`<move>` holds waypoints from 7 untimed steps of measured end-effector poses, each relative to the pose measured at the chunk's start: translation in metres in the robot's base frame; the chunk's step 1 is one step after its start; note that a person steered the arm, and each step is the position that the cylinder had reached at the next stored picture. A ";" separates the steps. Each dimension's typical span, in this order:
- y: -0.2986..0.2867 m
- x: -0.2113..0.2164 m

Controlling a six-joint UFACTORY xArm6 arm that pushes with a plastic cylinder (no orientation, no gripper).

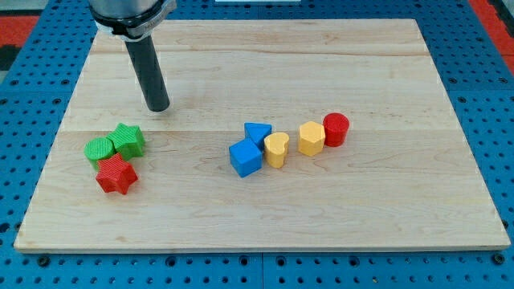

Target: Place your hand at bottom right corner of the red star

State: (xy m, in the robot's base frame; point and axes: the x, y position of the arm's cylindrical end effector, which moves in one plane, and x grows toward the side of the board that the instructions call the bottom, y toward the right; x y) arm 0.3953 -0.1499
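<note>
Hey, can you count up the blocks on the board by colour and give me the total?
Green: 2, the green star and the green cylinder
Red: 2, the red star and the red cylinder
Blue: 2, the blue cube and the blue triangle
Yellow: 2, the yellow heart and the yellow hexagon
Total: 8 blocks

board [321, 72]: pale wood, matt | red star [116, 175]: ridged plastic | rod [151, 76]: dark, semi-gloss

2 red blocks [117, 175], 2 green [127, 140], 2 blue [246, 158], 2 yellow [276, 149]
</note>
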 end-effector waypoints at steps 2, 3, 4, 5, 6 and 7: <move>0.044 0.000; 0.114 -0.003; 0.175 -0.001; 0.182 -0.001; 0.182 -0.001; 0.196 -0.006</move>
State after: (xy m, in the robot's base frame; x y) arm 0.3890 0.0460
